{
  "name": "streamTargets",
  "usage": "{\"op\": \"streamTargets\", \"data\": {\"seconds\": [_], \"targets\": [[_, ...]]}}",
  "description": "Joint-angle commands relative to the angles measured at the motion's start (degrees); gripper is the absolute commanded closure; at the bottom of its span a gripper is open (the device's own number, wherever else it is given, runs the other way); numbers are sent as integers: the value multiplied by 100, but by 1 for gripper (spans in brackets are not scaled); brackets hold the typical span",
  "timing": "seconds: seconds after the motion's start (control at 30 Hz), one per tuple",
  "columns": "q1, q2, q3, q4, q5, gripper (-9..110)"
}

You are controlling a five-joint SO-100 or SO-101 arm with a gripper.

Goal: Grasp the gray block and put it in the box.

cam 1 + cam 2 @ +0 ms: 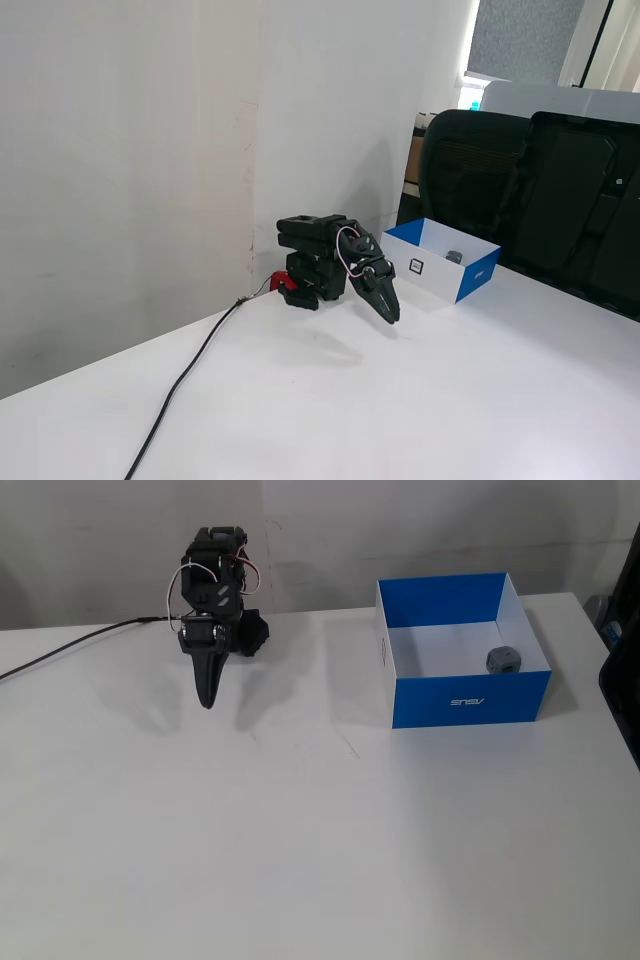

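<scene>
The gray block (503, 660) lies inside the box (470, 697), near its right wall; in a fixed view the gray block (455, 257) shows just above the rim of the box (478, 279). The box is blue outside and white inside, with one white side bearing a small square mark. My black gripper (206, 700) hangs folded down in front of the arm's base, far to the left of the box, shut with nothing in it. In the side-on fixed view the gripper (393, 318) points down above the table.
A black cable (70, 646) runs left from the arm's base (305, 290) across the white table. Black office chairs (530, 190) stand behind the table near the box. A wall is close behind the arm.
</scene>
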Motion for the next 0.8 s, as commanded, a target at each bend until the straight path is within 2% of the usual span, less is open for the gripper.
{"op": "streamTargets", "data": {"seconds": [0.0, 0.13, 0.27, 0.77], "targets": [[0, 53, 369, 0, 44, 97], [-26, 53, 369, 0, 62, 93], [-18, 53, 369, 0, 62, 101], [-220, 53, 369, 9, 62, 101]]}}
